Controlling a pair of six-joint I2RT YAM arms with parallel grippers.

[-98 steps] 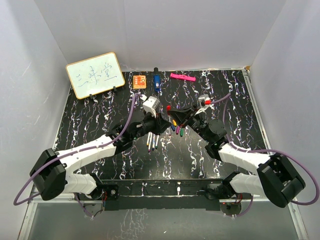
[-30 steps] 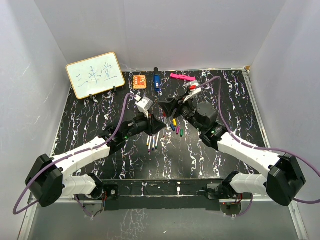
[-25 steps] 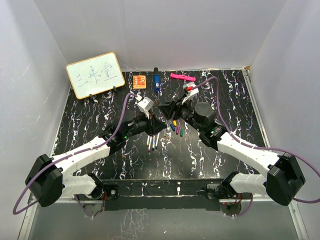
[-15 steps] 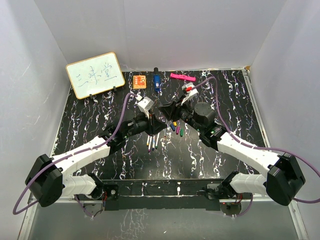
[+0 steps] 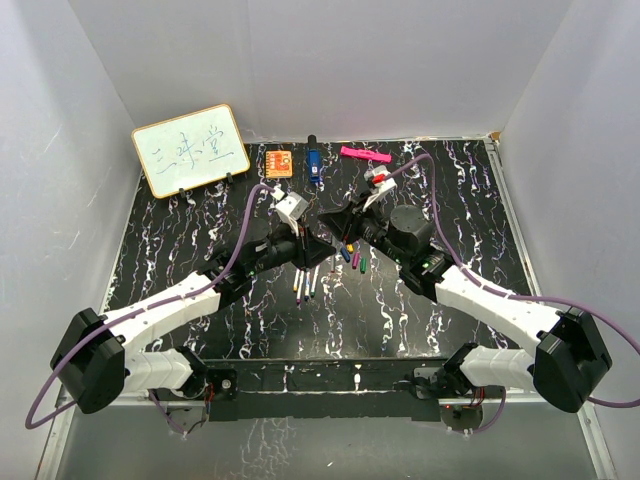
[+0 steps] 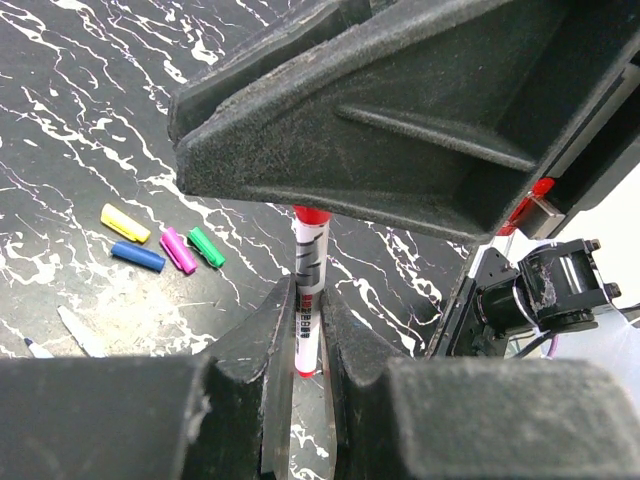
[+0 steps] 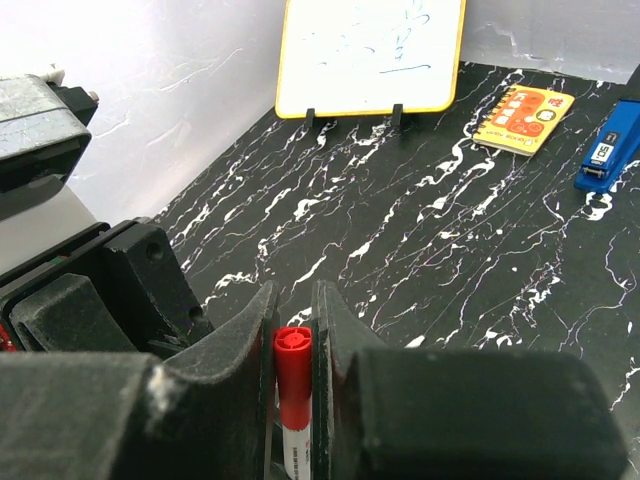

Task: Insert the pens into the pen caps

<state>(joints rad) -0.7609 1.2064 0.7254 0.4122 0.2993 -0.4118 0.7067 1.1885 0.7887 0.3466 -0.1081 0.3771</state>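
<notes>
Since before, the left gripper (image 6: 305, 335) and right gripper (image 7: 292, 330) have stayed close together over the worktop (image 5: 180, 230). The left gripper pinches a pen (image 6: 308, 262). The right gripper pinches the red cap (image 7: 292, 360) at the pen's end. Four more caps (image 6: 178, 249) lie on the worktop, near other pens (image 5: 298, 283).

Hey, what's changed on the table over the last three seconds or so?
The right gripper shifted a little beside the left gripper; its red cap now sits over the tip of the left's pen. Four loose caps and the spare pens stayed put.
</notes>
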